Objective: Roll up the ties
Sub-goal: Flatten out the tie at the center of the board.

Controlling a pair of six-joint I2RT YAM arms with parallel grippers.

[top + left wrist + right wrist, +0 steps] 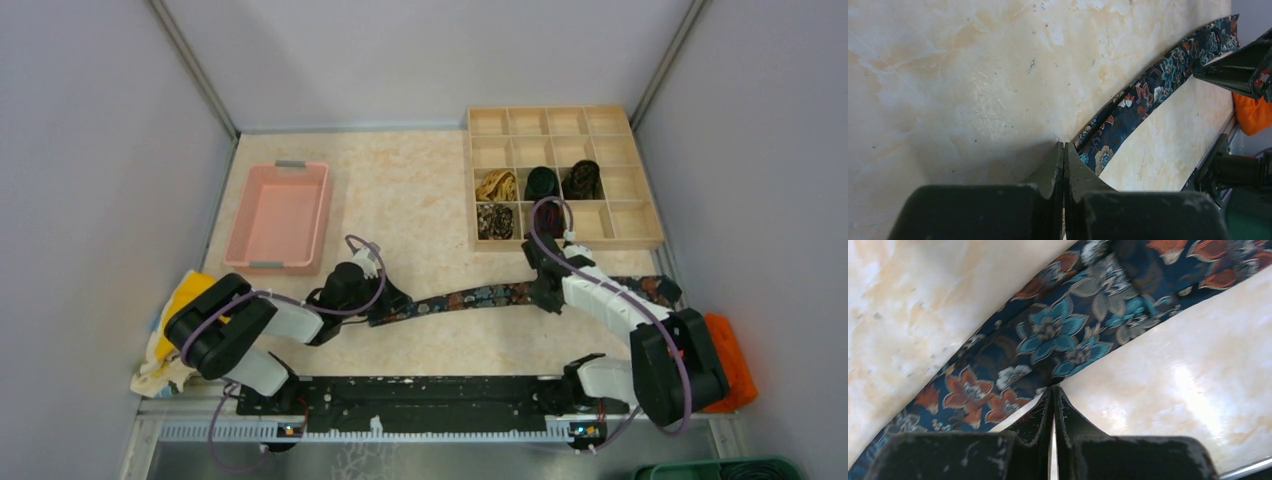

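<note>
A long dark floral tie (pixel 480 295) lies flat across the table's front, from the left gripper to the right side. My left gripper (pixel 392 300) is shut, its tips at the edge of the tie's narrow end (pixel 1143 97). In the left wrist view the gripper (pixel 1064 145) shows its jaws pressed together. My right gripper (pixel 545 295) is shut at the tie's near edge, further along. In the right wrist view the tie (pixel 1048 335) puckers at the gripper (pixel 1053 387). Rolled ties sit in the wooden organizer: gold (pixel 496 185), black-green (pixel 542 182), dark (pixel 583 180), patterned (pixel 495 221).
The wooden organizer (pixel 565 242) stands at the back right. A pink tray (pixel 278 215) is at the back left. A yellow cloth (pixel 180 300) lies by the left arm's base. An orange object (pixel 728 360) sits at the front right.
</note>
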